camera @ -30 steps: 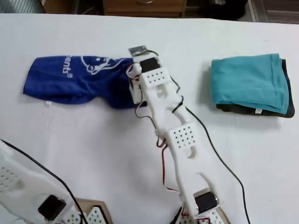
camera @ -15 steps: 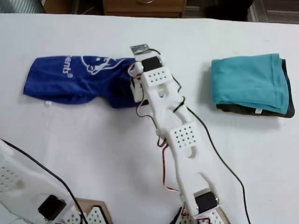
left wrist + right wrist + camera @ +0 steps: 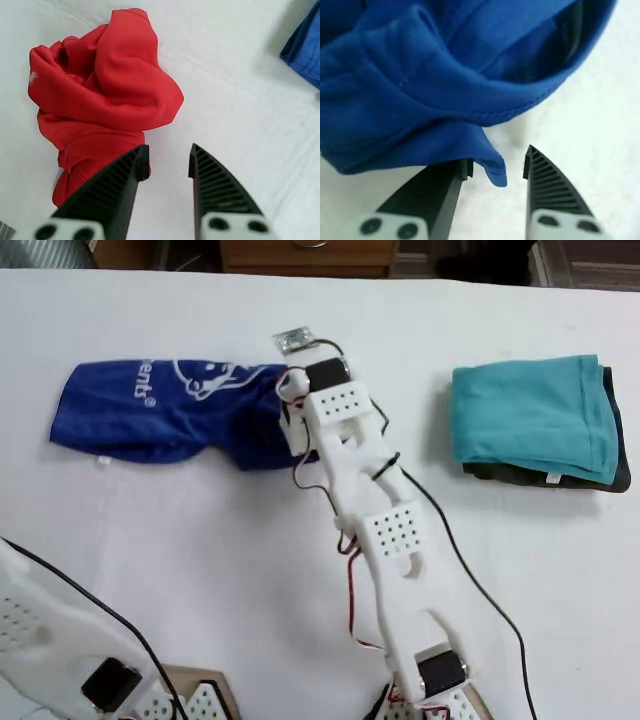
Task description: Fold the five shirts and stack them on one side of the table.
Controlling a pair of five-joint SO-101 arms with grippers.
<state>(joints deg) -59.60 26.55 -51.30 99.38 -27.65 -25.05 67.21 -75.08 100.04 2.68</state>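
**Progress of the five-shirt fold, judged from how the cloth lies.**

**Done.** Well apart from both pairs of fingers, at the far side of the bench [image 3: 200, 560], sits a squared stack. A folded teal shirt [image 3: 530, 415] lies on top of a dark shirt [image 3: 618, 478], whose edge shows beneath it. Whether a third layer lies under these cannot be told. At least two shirts therefore appear finished and placed.

**In hand.** The blue shirt [image 3: 165, 415] lies as a long band, narrowed lengthwise but not yet folded down to the size of the stack. One end of it reaches under the tips of the right fingers [image 3: 542, 180]. Those fingers are apart. A loose corner of the blue hem hangs between them, lying against the left finger but clear of the right one, so nothing is gripped yet. The step in hand is probably taking that corner, either to fold the band across or to carry it over.

**Not begun.** The red shirt [image 3: 105, 95] lies crumpled in a heap just beyond the tips of the left fingers [image 3: 127, 170] and to one side of them. These fingers are also apart and empty, held over bare bench. A corner of the blue shirt lies farther off on their other side.

**Left to do.** The blue shirt has to be finished and stacked, and the red one spread, folded and stacked. That accounts for four shirts. The fifth is not identified and may lie within the stack.
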